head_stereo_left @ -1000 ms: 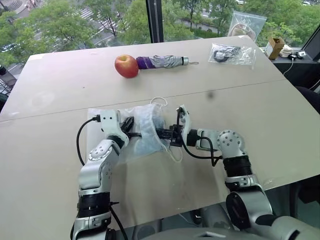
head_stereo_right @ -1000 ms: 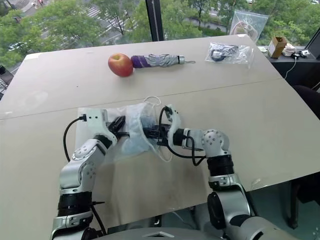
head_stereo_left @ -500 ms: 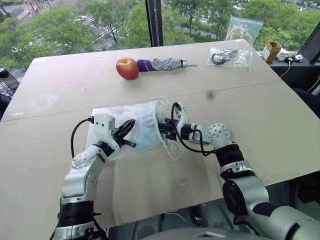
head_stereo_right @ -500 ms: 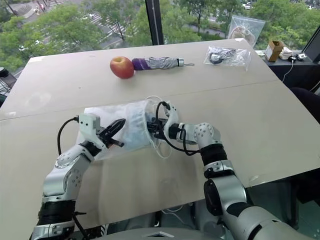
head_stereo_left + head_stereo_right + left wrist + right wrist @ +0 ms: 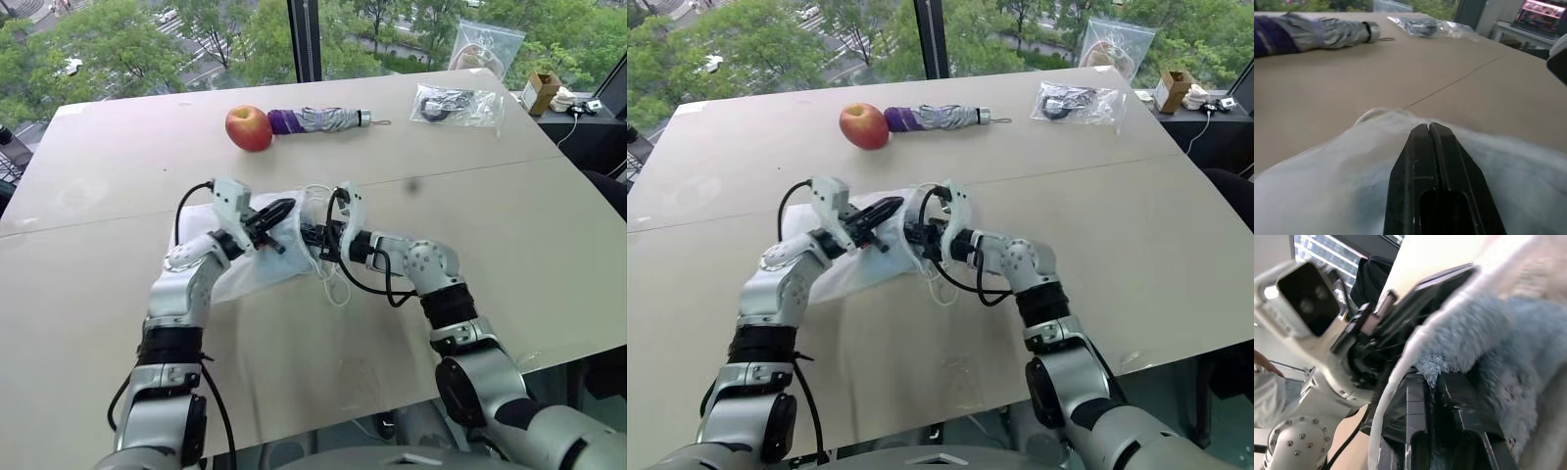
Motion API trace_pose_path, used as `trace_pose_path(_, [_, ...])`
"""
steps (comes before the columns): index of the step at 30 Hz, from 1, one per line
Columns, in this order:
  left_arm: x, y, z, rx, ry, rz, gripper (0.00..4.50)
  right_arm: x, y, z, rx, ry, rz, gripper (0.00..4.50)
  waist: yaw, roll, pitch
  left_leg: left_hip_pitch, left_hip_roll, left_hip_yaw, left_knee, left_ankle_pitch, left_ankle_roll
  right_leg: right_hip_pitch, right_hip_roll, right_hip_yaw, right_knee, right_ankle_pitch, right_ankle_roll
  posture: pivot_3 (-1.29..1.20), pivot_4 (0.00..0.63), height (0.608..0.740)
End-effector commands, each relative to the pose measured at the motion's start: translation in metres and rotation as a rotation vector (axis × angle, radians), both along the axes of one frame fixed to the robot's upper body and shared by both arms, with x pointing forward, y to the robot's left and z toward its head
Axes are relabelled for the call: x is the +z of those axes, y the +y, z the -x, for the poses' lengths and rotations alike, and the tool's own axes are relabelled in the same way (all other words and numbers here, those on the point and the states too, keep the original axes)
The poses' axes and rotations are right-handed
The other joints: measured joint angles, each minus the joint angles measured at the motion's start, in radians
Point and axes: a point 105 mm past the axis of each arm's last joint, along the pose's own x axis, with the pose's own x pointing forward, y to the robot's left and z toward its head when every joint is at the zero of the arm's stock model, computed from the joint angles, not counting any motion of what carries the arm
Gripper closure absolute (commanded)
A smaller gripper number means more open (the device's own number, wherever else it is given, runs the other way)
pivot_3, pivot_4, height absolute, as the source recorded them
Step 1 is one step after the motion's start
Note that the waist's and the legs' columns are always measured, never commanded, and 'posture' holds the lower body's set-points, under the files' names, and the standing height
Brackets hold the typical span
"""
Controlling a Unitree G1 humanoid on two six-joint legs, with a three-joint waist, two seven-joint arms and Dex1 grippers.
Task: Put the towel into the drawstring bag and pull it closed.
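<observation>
Towel (image 5: 1508, 362) sitting inside drawstring bag (image 5: 257, 266), bag lying on tabletop (image 5: 509, 235) between the two arms. Left gripper (image 5: 282, 208) with jaws pressed together, resting over the top of the bag fabric, pinching nothing clearly. Right gripper (image 5: 312, 235) at the bag mouth, jaws nearly shut around towel and mouth fabric; cords (image 5: 336, 290) trailing loose beside it. Risk: towel dragged back out if right gripper withdraws while pinching terry; mouth staying open if cords missed. Versus a second ago: left gripper raised from bag's side to above it, swung toward the mouth.
</observation>
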Motion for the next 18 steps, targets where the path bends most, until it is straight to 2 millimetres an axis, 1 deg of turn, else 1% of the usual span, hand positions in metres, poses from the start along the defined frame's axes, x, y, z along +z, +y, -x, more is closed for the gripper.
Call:
trace_pose_path(1, [0.007,-0.012,-0.008,-0.04,-0.043,-0.008,4.5,0.016,0.003,0.009,0.035,-0.05,-0.055,4.4,0.0,0.0,0.0,0.0,0.0,0.0,0.0,0.0,0.0,0.0,0.0,0.0,0.0,0.0,0.0,0.0,0.15,0.74])
trace_pose_path(2, [0.012,-0.017,-0.011,-0.057,-0.054,0.007,4.5,0.013,0.0,0.013,0.05,-0.054,-0.035,4.4,0.0,0.0,0.0,0.0,0.0,0.0,0.0,0.0,0.0,0.0,0.0,0.0,0.0,0.0,0.0,0.0,0.15,0.74])
trace_pose_path(3, [0.015,-0.021,-0.012,-0.072,-0.064,0.019,4.5,0.01,-0.002,0.016,0.063,-0.057,-0.017,3.76,0.001,0.0,0.0,0.0,0.0,0.0,0.0,0.0,0.0,0.0,0.0,0.0,0.0,0.0,0.0,0.0,0.15,0.74])
trace_pose_path(5, [0.022,-0.029,-0.014,-0.102,-0.079,0.044,4.5,0.004,-0.006,0.019,0.064,-0.066,0.02,2.96,0.001,0.0,0.0,0.0,0.0,0.0,0.0,0.0,0.0,0.0,0.0,0.0,0.0,0.0,0.0,0.0,0.15,0.74])
trace_pose_path(6, [0.025,-0.032,-0.015,-0.115,-0.085,0.049,4.5,0.002,-0.008,0.02,0.058,-0.067,0.028,2.42,0.0,0.0,0.0,0.0,0.0,0.0,0.0,0.0,0.0,0.0,0.0,0.0,0.0,0.0,0.0,0.0,0.15,0.74])
trace_pose_path(7, [0.027,-0.036,-0.015,-0.131,-0.093,0.05,4.5,0.001,-0.01,0.02,0.05,-0.069,0.035,2.06,0.0,0.0,0.0,0.0,0.0,0.0,0.0,0.0,0.0,0.0,0.0,0.0,0.0,0.0,0.0,0.0,0.15,0.74])
trace_pose_path(10, [0.038,-0.05,-0.01,-0.2,-0.118,0.068,4.5,-0.001,-0.013,0.021,0.021,-0.078,0.057,0.61,-0.004,0.0,0.0,0.0,0.0,0.0,0.0,0.0,0.0,-0.001,0.001,0.001,0.001,0.0,0.0,0.0,0.15,0.74])
trace_pose_path(11, [0.041,-0.056,-0.005,-0.237,-0.127,0.069,4.5,-0.002,-0.015,0.021,0.016,-0.093,0.073,0.37,-0.004,0.0,0.0,0.0,0.0,0.0,0.0,0.0,0.0,-0.001,0.001,0.001,0.001,0.0,0.0,0.0,0.15,0.74])
trace_pose_path(13, [0.044,-0.06,0.001,-0.27,-0.135,0.057,4.5,-0.004,-0.023,0.021,0.005,-0.146,0.117,0.37,-0.002,0.0,0.0,0.0,0.0,-0.001,0.0,0.0,0.0,-0.001,0.001,0.0,0.001,0.0,0.0,0.0,0.15,0.74])
trace_pose_path(15, [0.045,-0.054,0.005,-0.266,-0.137,0.052,4.5,-0.008,-0.041,0.014,-0.035,-0.186,0.156,0.37,0.0,0.0,0.0,0.0,0.0,0.0,0.0,0.0,0.0,-0.001,0.001,0.0,0.001,0.0,0.0,0.0,0.15,0.74])
trace_pose_path(18, [0.04,-0.034,0.011,-0.217,-0.118,0.025,4.5,-0.009,-0.075,0.005,-0.084,-0.202,0.166,0.37,-0.001,0.0,0.0,0.0,0.0,0.001,0.0,0.0,0.0,-0.001,0.0,0.002,0.0,0.0,0.0,0.0,0.15,0.74])
